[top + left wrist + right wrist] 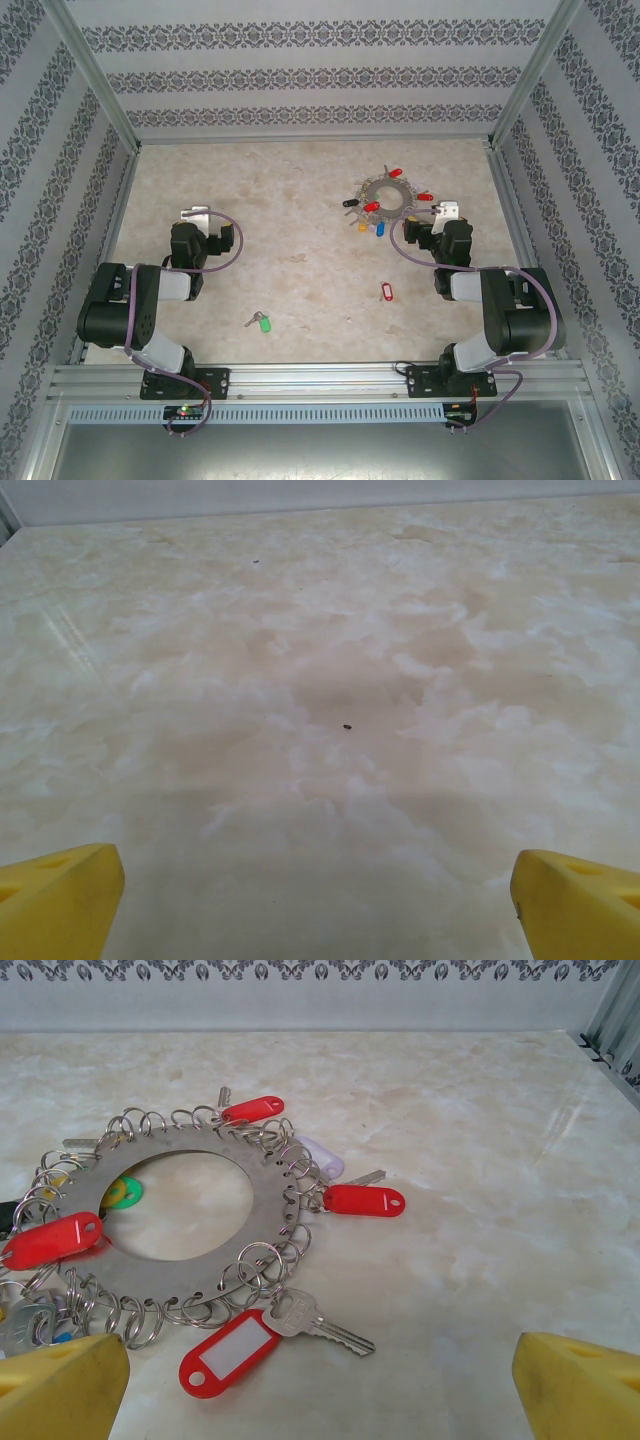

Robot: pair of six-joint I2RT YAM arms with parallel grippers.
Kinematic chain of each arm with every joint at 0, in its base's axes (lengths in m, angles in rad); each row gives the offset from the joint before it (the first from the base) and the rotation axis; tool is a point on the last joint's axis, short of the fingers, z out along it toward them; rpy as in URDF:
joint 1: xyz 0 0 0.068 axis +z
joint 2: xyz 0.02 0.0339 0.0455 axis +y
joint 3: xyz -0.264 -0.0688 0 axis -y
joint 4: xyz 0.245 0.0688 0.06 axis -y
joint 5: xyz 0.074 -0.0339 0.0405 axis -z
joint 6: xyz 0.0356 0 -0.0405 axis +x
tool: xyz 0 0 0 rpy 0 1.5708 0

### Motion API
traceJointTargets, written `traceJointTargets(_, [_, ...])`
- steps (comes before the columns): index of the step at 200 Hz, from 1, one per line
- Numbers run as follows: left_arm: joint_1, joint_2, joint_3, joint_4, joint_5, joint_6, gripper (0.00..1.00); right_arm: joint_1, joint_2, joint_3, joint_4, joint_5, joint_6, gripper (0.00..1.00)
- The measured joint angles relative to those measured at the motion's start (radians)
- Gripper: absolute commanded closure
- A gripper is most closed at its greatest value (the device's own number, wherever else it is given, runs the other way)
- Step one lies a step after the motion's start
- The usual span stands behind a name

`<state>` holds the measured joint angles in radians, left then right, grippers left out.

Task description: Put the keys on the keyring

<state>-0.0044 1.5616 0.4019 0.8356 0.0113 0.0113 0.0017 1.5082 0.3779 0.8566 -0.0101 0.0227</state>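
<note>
The keyring [385, 194] is a flat grey metal ring fringed with small rings and tagged keys, lying at the back right of the table. In the right wrist view the keyring [272, 1200] lies just ahead and left of my right gripper [318, 1390], which is open and holds nothing. Two loose keys lie on the table: one with a green tag [261, 322] near the front middle, one with a red tag [386, 291] to its right. My right gripper [447, 212] hovers beside the ring's right edge. My left gripper [195, 215] is open over bare table at the left, as my left gripper [318, 910] shows.
The marble-look table [300, 250] is boxed in by patterned walls [300, 80] at the back and both sides. A silver key with a red tag [230, 1352] hangs off the ring's near edge, close to my right fingers [60, 1385].
</note>
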Motion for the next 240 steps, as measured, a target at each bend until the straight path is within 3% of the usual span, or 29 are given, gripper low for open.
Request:
traceJointTargets(91, [0.000, 0.000, 0.000, 0.000, 0.000, -0.002, 0.01, 0.000, -0.013, 0.027, -0.067, -0.003, 0.002, 0.02])
traceJointTargets(144, [0.021, -0.182, 0.003, -0.122, -0.056, -0.064, 0.01, 0.000, -0.117, 0.398, -0.604, 0.034, 0.151, 0.02])
traceJointTargets(154, [0.021, -0.221, 0.030, -0.203, -0.090, -0.104, 0.01, -0.005, -0.115, 0.473, -0.681, -0.008, 0.198, 0.02])
traceJointTargets(179, [0.030, -0.288, 0.160, -0.456, -0.174, -0.262, 0.00, -0.008, -0.053, 0.596, -0.768, -0.219, 0.312, 0.18])
traceJointTargets(202, [0.039, -0.314, 0.246, -0.557, -0.087, -0.364, 0.00, 0.023, 0.118, 0.731, -0.867, -0.351, 0.385, 0.23])
traceJointTargets(240, [0.036, -0.312, 0.259, -0.627, 0.138, -0.500, 0.00, 0.072, 0.362, 0.914, -1.042, -0.414, 0.435, 0.30])
